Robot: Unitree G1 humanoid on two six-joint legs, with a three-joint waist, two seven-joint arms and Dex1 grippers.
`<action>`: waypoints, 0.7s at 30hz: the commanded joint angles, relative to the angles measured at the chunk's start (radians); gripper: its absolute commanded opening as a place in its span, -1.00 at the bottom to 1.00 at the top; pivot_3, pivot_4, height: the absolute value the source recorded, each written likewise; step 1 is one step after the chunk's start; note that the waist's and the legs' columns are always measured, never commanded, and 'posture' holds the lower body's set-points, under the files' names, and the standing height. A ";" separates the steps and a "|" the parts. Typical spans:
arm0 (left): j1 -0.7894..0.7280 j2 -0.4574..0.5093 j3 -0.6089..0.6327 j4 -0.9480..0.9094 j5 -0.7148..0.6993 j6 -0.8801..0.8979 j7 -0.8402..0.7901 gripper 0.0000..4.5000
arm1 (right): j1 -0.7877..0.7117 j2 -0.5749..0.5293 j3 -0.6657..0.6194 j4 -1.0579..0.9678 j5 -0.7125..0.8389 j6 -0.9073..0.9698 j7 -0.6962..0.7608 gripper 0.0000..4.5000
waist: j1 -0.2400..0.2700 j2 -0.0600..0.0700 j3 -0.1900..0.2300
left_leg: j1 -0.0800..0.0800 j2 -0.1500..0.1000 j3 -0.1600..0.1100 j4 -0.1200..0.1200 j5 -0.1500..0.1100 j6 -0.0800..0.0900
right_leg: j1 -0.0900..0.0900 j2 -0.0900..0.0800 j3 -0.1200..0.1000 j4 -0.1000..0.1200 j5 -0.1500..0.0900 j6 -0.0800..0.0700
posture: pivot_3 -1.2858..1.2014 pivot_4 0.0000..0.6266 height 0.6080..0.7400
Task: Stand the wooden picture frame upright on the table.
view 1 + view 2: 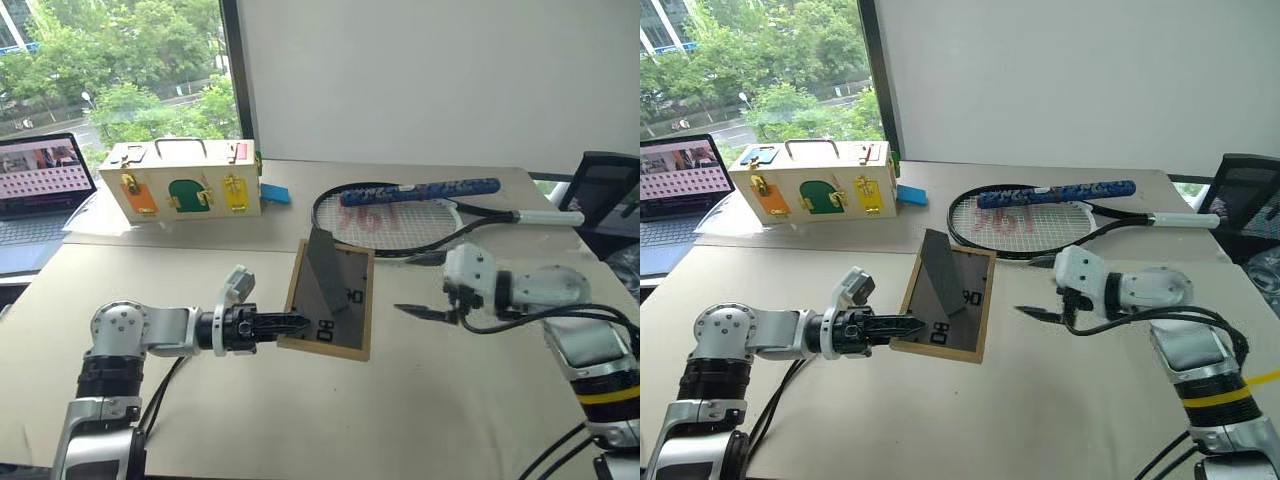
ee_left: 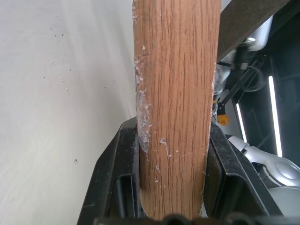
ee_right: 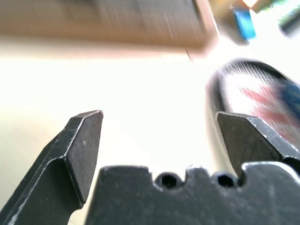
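Observation:
The wooden picture frame [image 1: 345, 300] lies back-up over the middle of the table [image 1: 420, 400], dark grey back showing, its stand flap [image 1: 322, 268] folded out and sticking up. My left gripper [image 1: 298, 324] reaches in from the left and is shut on the frame's near left edge. In the left wrist view the light-wood edge [image 2: 176, 93] is clamped between the two black fingers [image 2: 117, 178]. My right gripper [image 1: 405, 311] hovers to the right of the frame, apart from it, open and empty. The right wrist view shows its fingers [image 3: 84, 140] spread wide, with the frame [image 3: 117, 23] blurred beyond.
A tennis racket [image 1: 400, 215] with a white grip lies just behind the frame. A cream wooden box [image 1: 180, 180] with coloured doors and a small blue piece [image 1: 275, 193] stand at the back left, beside a laptop [image 1: 40, 185]. A black chair [image 1: 605, 190] stands at the far right.

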 commanded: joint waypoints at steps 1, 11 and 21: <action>-0.035 0.000 0.016 -0.002 -0.012 0.010 -0.042 -0.49 | -0.044 0.015 0.012 0.099 -0.302 -0.473 -0.319 0.99 | -0.006 0.000 0.000 | 0.000 0.000 0.000 0.000 0.000 0.000 | 0.000 0.000 0.000 0.000 0.000 0.000 | 0.03 -0.52 0.98; -0.055 -0.024 -0.018 -0.001 0.012 0.010 -0.044 -0.49 | -0.120 0.186 0.048 0.100 -0.723 -0.691 -0.842 0.99 | -0.008 0.000 0.000 | 0.000 0.000 -0.001 -0.001 0.001 -0.002 | 0.001 0.000 0.000 0.002 0.000 -0.001 | 0.03 -0.52 0.98; 0.007 -0.009 -0.058 -0.174 0.152 -0.075 -0.111 -0.49 | -0.160 0.199 0.078 0.132 -0.698 -0.721 -0.908 0.25 | -0.006 0.000 0.000 | 0.001 0.000 -0.001 0.000 0.002 -0.002 | 0.003 0.000 -0.001 0.002 0.000 -0.001 | 0.03 -0.52 0.98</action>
